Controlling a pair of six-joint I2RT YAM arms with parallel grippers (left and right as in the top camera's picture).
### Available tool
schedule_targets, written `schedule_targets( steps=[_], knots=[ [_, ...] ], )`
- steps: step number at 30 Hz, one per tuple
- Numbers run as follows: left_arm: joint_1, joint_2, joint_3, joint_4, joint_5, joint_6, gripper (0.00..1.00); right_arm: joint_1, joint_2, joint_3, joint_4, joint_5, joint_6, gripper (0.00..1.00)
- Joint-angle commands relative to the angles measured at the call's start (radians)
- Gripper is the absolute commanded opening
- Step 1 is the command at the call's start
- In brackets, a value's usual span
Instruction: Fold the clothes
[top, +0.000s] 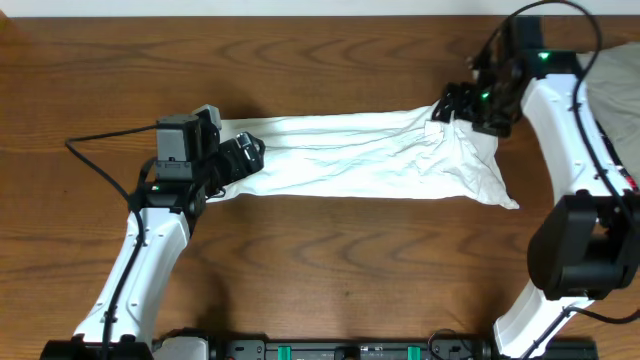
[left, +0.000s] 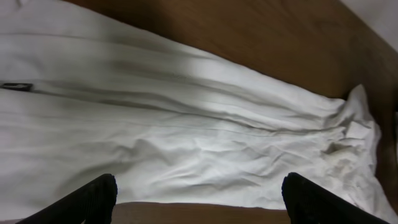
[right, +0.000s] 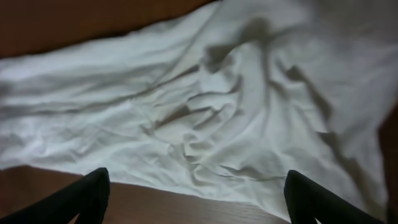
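Observation:
The white T-shirt (top: 360, 155) lies stretched in a long wrinkled band across the middle of the wooden table; no lettering shows. My left gripper (top: 245, 155) is at its left end, open, jaws wide apart over the shirt's edge (left: 199, 149). My right gripper (top: 455, 105) is at the shirt's bunched right end, open, with crumpled cloth (right: 224, 124) below its jaws. Neither gripper holds cloth.
A beige-grey garment heap (top: 615, 85) lies at the right edge behind the right arm. Bare wood table (top: 330, 270) lies in front of the shirt. A small dark tag (left: 15, 86) shows on the shirt in the left wrist view.

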Motion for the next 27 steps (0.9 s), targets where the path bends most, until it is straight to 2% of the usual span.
schedule_targets(
  steps=[1, 6, 13, 17, 27],
  knots=[
    [0.003, 0.028, -0.006, -0.003, -0.031, 0.010, 0.87, 0.039, -0.006, -0.040, 0.018, -0.014, -0.021, 0.87],
    [0.003, 0.063, -0.006, -0.005, -0.032, 0.011, 0.87, 0.068, -0.006, -0.087, 0.063, -0.016, 0.066, 0.86],
    [0.006, 0.130, -0.006, -0.006, -0.102, -0.021, 0.87, 0.121, -0.006, -0.155, 0.095, -0.029, 0.068, 0.88],
    [0.027, 0.155, -0.006, -0.006, -0.113, -0.039, 0.87, 0.129, -0.006, -0.186, 0.094, 0.024, 0.153, 0.87],
    [0.105, 0.167, -0.006, -0.014, -0.117, -0.038, 0.87, 0.146, -0.006, -0.190, 0.094, 0.012, 0.151, 0.87]
  ],
)
